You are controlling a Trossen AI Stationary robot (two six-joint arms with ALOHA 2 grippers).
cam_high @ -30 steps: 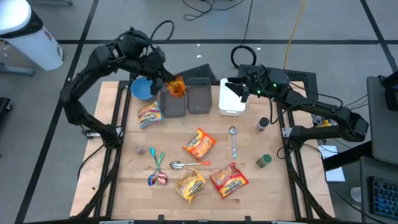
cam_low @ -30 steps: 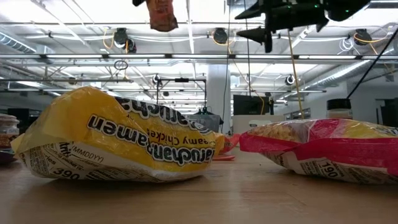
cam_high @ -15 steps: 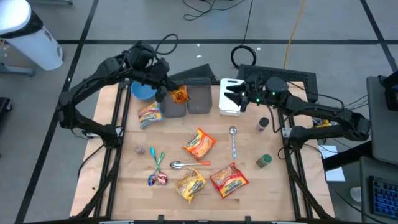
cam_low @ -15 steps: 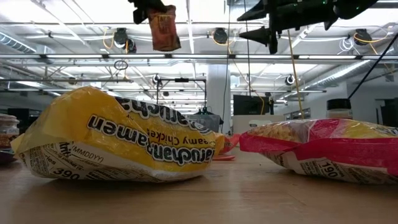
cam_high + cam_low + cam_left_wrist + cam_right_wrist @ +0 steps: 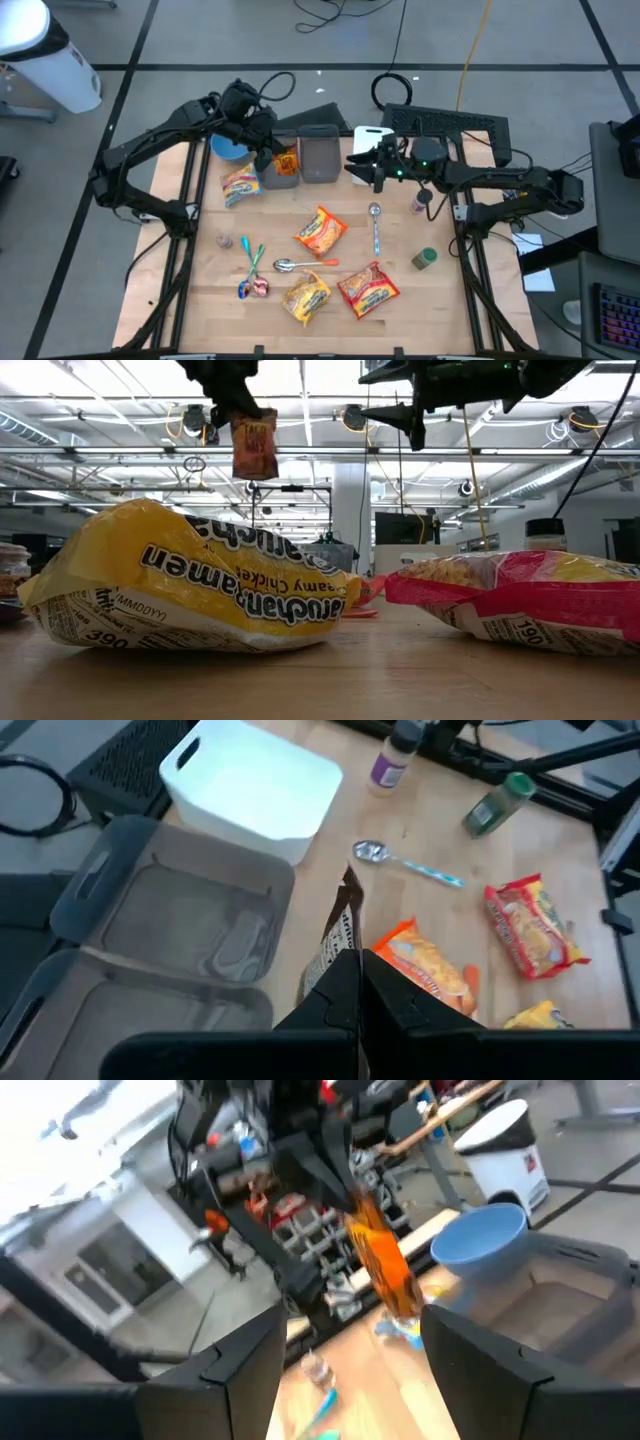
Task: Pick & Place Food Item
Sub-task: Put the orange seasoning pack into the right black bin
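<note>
The pale wooden table [image 5: 400,310] carries everything, with two dark arms reaching in from its far corners. Along the far edge sit two grey plastic bins — the left grey bin [image 5: 281,172] and the right grey bin [image 5: 320,157] side by side — then a white plastic bin [image 5: 371,170] with a handle slot and, at the left end, a round blue bowl [image 5: 229,145].

The left gripper [image 5: 268,152] hangs above the left grey bin, its fingers pressed together on the top edge of a small orange snack packet [image 5: 287,163], which dangles clear of the bin below; the low view shows the same packet [image 5: 253,446] hanging in the air well above the table. The right gripper [image 5: 358,166] hovers over the white bin with its fingers spread and nothing between them, pointing toward the left arm.

On the open board lie four ramen packets: an orange one [image 5: 320,231] near the middle, a yellow one [image 5: 306,297] and a red one [image 5: 368,288] at the near edge, and another yellow one [image 5: 240,184] just in front of the blue bowl. A metal spoon with a blue handle [image 5: 375,228] lies beside the orange packet, a second spoon [image 5: 303,264] lies in front of it. A green-capped spice jar [image 5: 425,259] and a purple-labelled bottle [image 5: 422,201] stand on the right side.
</note>
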